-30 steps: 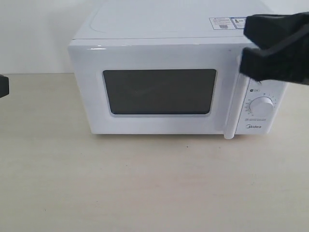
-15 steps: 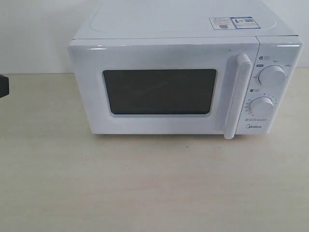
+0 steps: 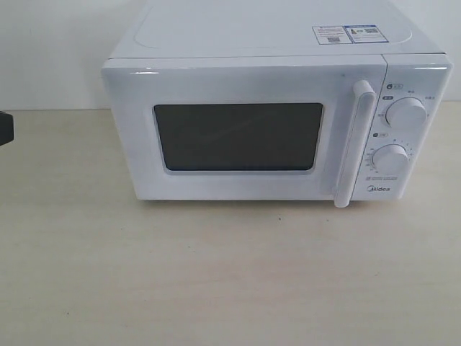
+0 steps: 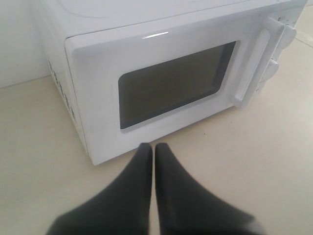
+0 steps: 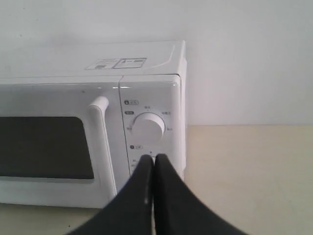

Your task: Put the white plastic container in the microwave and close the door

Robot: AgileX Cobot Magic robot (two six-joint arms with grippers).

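Microwave (image 3: pixel 245 79): white, standing square on the pale worktop (image 3: pixel 216 274), its front towards the exterior camera.
Door (image 3: pixel 238 130): shut, flush with the front of the body, no gap showing along its edge.
Window (image 3: pixel 238 137): a dark rectangle in the door; I can make out nothing through it.
Handle (image 3: pixel 354 144): a white upright bar at the door's right edge, just beside the control panel.
Knobs: two round white ones on the right panel, the upper knob (image 3: pixel 405 113) directly above the lower knob (image 3: pixel 390 158), with the brand name below them.
Labels (image 3: pixel 346 34): two small stickers lying flat on the top, near the right front.
White plastic container: not to be seen in any view, so I cannot tell where it is.
Left end effector (image 4: pixel 153 147): my two black fingers (image 4: pixel 139 171) are pressed together with only a thin seam between them and nothing held; it hangs over the bare worktop, in front of the door's lower edge and apart from it.
Right end effector (image 5: pixel 153 157): closed the same way, tips together and empty; in the right wrist view it points at the control panel, its tips lined up below the upper knob. I cannot tell whether it touches the panel.
Exterior view: only a black piece (image 3: pixel 6 128) shows, cut off at the left edge, well apart from the microwave.
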